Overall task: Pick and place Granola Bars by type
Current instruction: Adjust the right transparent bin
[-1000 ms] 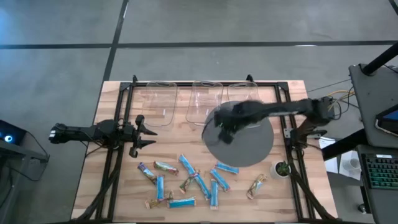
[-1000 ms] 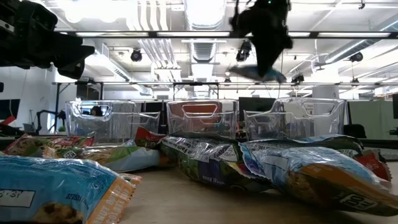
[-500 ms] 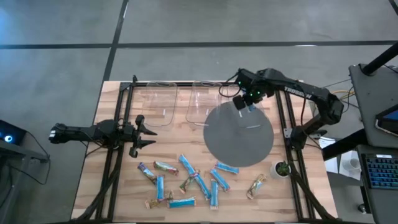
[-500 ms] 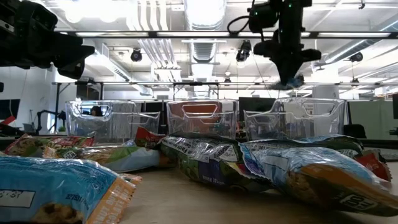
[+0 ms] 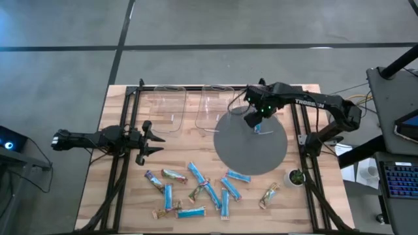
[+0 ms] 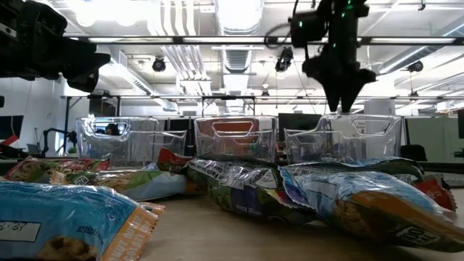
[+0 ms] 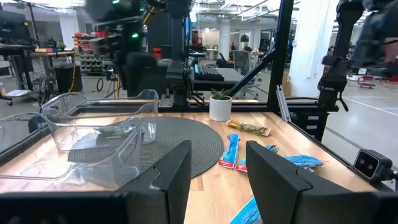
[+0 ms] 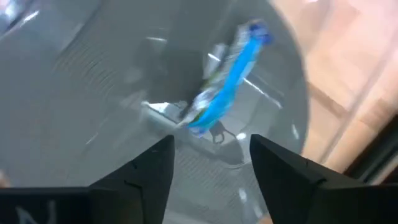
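Blue granola bar lies below the open right claw.

We've got a wooden table with three clear plastic bins lined up along its far edge — the right-hand one sits partly on a round grey mat that fills the table's right-middle. Near the right edge, close to the front corner, there's a small potted plant in a white pot. Off past the table's right edge — a keyboard on a side desk.
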Controlling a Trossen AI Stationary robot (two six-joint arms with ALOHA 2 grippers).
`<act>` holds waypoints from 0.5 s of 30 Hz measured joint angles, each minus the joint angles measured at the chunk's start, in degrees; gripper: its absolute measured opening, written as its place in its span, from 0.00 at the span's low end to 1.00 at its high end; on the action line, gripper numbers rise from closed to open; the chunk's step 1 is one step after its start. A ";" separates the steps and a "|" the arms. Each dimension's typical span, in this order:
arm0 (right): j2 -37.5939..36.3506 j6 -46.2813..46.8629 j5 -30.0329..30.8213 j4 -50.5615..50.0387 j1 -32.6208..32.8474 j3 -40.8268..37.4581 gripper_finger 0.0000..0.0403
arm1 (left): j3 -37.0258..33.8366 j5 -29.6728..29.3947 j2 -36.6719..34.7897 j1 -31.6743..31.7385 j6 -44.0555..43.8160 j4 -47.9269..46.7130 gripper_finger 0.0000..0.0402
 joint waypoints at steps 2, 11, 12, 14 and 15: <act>-0.85 -1.52 0.00 0.04 3.27 0.00 0.53 | -0.01 -0.02 0.01 -0.01 0.01 0.00 0.34; -4.01 -0.04 6.97 1.41 14.45 0.24 0.53 | -0.02 -0.02 0.01 -0.01 0.01 0.00 0.34; -4.01 -0.31 7.33 2.73 14.73 0.24 0.53 | -0.01 -0.01 0.01 0.00 0.00 0.00 0.34; -3.73 -3.13 7.52 5.80 15.58 0.24 0.52 | 0.00 -0.01 0.00 -0.01 0.01 0.00 0.34; -3.46 -5.01 7.43 7.44 16.10 0.22 0.51 | 0.00 0.00 0.02 -0.01 0.00 0.00 0.34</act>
